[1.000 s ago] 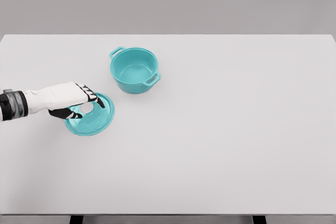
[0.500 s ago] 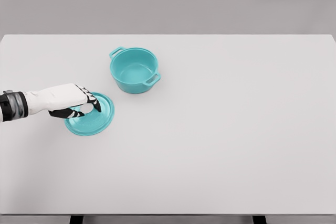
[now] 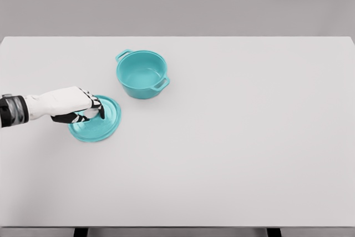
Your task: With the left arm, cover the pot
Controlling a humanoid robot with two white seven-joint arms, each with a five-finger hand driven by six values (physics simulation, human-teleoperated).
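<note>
A teal pot (image 3: 142, 74) with two side handles stands uncovered on the white table (image 3: 233, 137), left of the middle. Its round teal lid (image 3: 99, 122) is to the pot's lower left, apart from it. My left hand (image 3: 92, 112) reaches in from the left edge and rests over the lid's middle, fingers curled down around the lid's knob, which the hand hides. The lid is just starting to lift off the table. My right arm does not show.
The table's left edge lies close to my left forearm (image 3: 22, 109). A grey wall stands behind the table's far edge.
My left hand's fingers have curled in from spread to closed on the middle of the lid. The lid has moved up slightly with the hand; the pot has not moved.
</note>
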